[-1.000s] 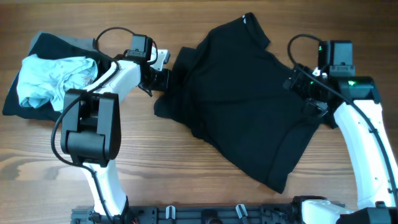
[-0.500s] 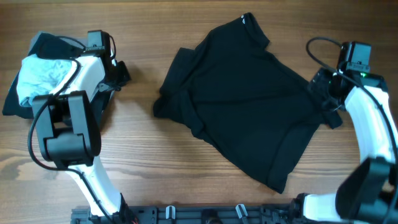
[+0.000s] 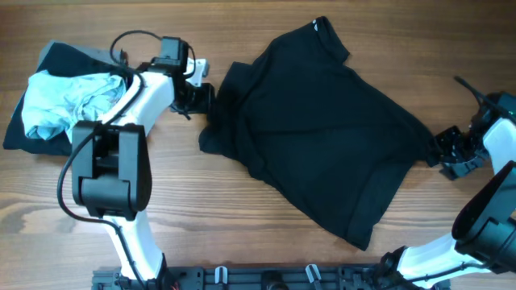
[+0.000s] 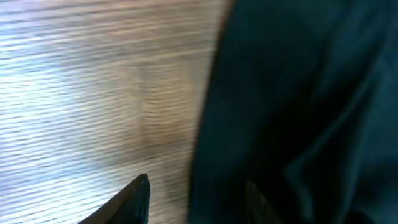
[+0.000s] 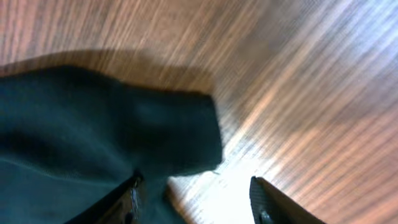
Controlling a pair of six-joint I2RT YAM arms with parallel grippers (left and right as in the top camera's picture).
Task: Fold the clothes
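The wooden table (image 3: pixel 48 201) carries everything. A black shirt (image 3: pixel 314 137) lies spread and rumpled across its middle, collar toward the far edge and hem toward the near right. At the far left sits a heap of clothes: a crumpled blue garment (image 3: pixel 60 101) on top of another black garment (image 3: pixel 24 133), well apart from the shirt.

The left gripper (image 3: pixel 200 97) is at the shirt's left sleeve. Its wrist view shows the fingers apart, with the sleeve's edge lying between them, not pinched. The right gripper (image 3: pixel 453 153) is at the shirt's right corner, low over the table. Its fingers also stand apart, with the cloth's corner beside one finger and bare wood between them. A small white tag (image 3: pixel 318 24) shows at the collar.
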